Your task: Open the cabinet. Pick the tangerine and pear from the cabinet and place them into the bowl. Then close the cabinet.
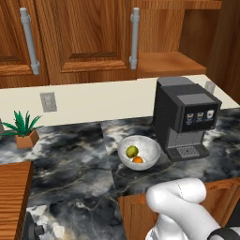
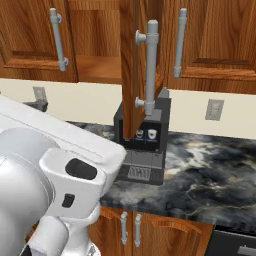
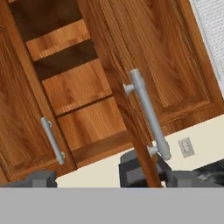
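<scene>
The cabinet [image 1: 173,63] has its right door swung out and its left door [image 1: 93,37] shut. The wooden shelf inside [image 3: 76,85] is bare. In the right base view the open door [image 2: 131,65] stands edge-on with its grey bar handle [image 2: 151,65]. On the counter, the pale bowl [image 1: 151,146] holds the yellow-green pear [image 1: 132,151] and the orange tangerine [image 1: 138,160]. My gripper [image 3: 111,179] is open with nothing between its fingers. It faces the open door's handle [image 3: 148,116] from a distance.
A dark coffee machine [image 1: 185,117] stands right of the bowl, under the open door [image 2: 145,150]. A small potted plant [image 1: 23,129] sits at the counter's left. Neighbouring cabinet doors flank the open one. The marble counter [image 1: 75,164] lies in front.
</scene>
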